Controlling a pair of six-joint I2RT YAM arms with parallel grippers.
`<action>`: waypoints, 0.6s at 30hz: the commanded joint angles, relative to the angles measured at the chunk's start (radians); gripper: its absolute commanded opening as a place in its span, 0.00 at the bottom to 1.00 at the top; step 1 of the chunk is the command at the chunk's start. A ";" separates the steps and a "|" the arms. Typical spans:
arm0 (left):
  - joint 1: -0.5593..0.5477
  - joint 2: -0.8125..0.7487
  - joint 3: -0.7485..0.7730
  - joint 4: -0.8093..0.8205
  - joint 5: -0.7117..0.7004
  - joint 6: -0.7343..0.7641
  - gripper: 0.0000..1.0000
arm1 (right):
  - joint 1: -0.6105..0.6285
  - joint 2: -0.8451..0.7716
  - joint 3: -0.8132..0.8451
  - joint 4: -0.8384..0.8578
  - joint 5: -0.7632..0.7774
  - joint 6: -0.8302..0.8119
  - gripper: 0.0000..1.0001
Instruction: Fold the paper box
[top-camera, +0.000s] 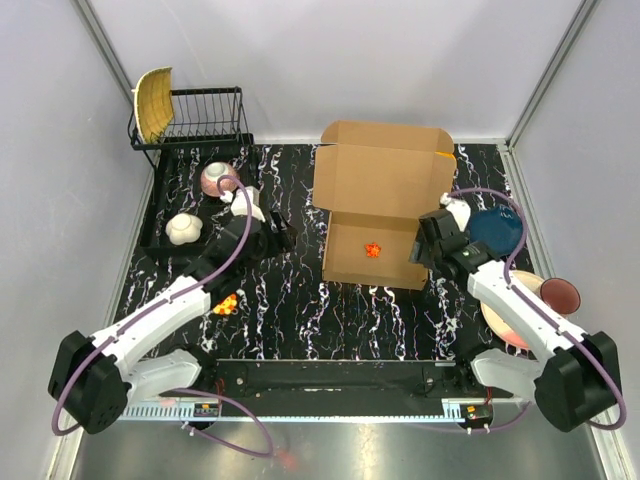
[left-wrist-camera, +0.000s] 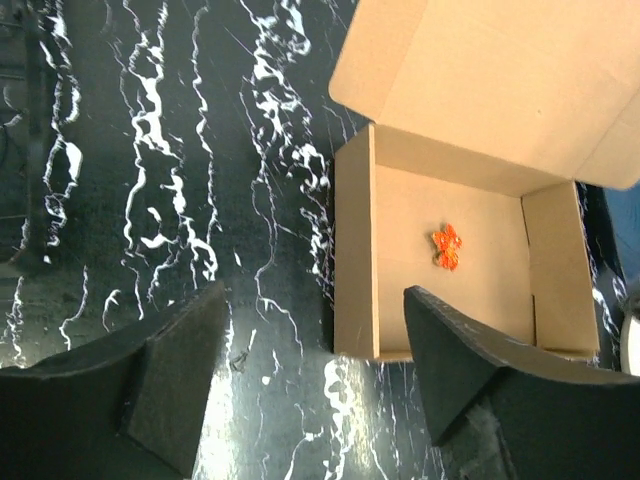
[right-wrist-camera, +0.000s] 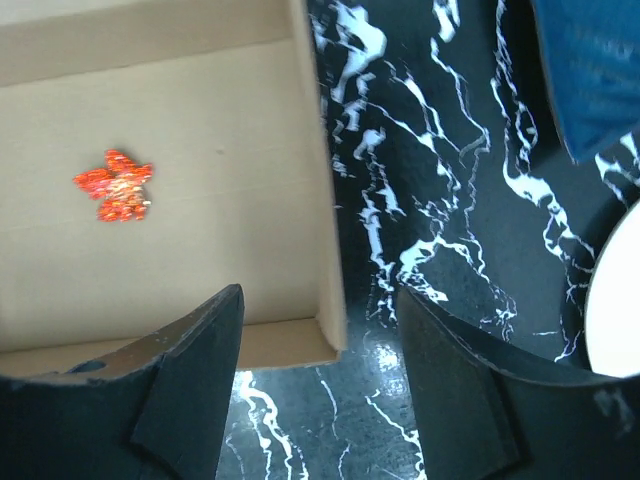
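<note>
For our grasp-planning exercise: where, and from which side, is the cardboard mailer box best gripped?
Probably the cardboard mailer box by its right wall, from above, a finger each side: a thin upright panel, top edge free; the right gripper, open, straddles its near corner.

- A black table top (top-camera: 300, 300) veined with white, like marble.
- A black wire dish rack (top-camera: 205, 115) at the far left corner, with a yellow ribbed dish (top-camera: 153, 103) standing on edge at its left end.
- A black tray (top-camera: 172, 180) just in front of the rack, holding a pink and white bowl (top-camera: 215, 178) and, nearer, a white flower-shaped piece (top-camera: 184, 229).
- A small orange-red trinket (top-camera: 226, 304) lying on the table top at the near left.
- A second orange-red trinket (top-camera: 372, 250) farther right.
- A dark blue plate (top-camera: 497, 230) at the right edge.
- A maroon bowl (top-camera: 560, 293) nearer than the blue plate, beside a pale peach plate (top-camera: 529, 284).
- Plain grey walls (top-camera: 300, 60) around the table.
</note>
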 joint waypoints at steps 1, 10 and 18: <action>0.000 0.020 0.083 0.129 -0.156 0.078 0.81 | -0.155 -0.074 -0.050 0.166 -0.152 0.092 0.70; 0.271 0.159 0.195 0.376 0.229 0.131 0.98 | -0.302 -0.117 -0.005 0.341 -0.250 0.116 0.84; 0.340 0.492 0.417 0.513 0.675 0.232 0.93 | -0.302 -0.211 -0.033 0.400 -0.390 0.156 0.83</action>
